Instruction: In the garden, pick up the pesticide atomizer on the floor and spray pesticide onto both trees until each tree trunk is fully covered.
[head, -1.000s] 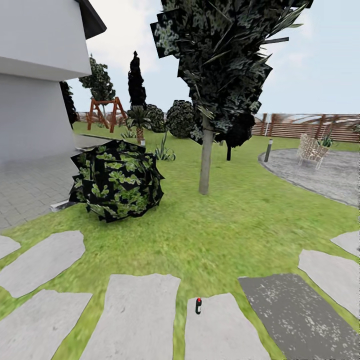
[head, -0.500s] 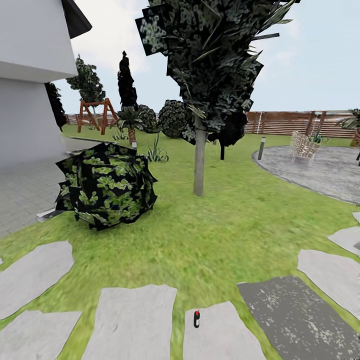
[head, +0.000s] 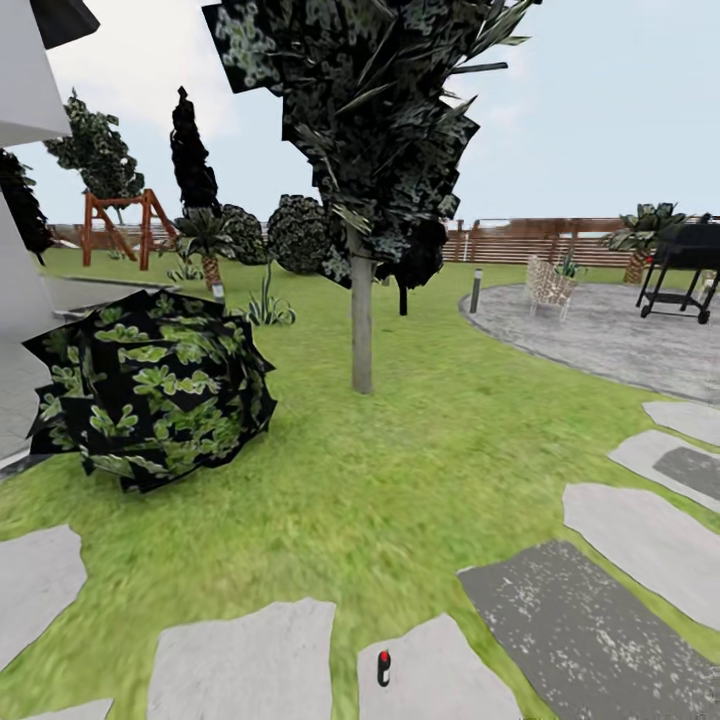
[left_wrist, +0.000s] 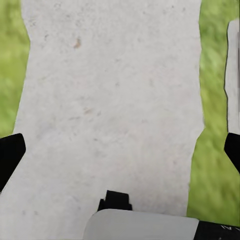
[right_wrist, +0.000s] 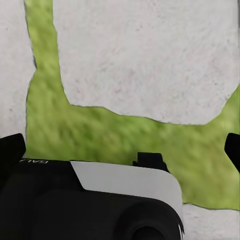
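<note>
The whole head view has swung to the right — this is the camera turning, not the things moving. The white house wall (head: 18, 80) is almost out at the left edge, and a black wheeled grill (head: 685, 262) is now visible on the round grey paved patio (head: 600, 335) — it was not seen before.

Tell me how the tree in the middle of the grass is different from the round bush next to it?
The tree stands tall on a bare grey-brown trunk, with its leaves held high; the round bush sits low, with leaves right down to the grass. The tree's leaves look dark and dull, while the bush shows brighter green leaves. The tree stands farther back on the lawn than the bush. Both grow from the same lawn.
</note>
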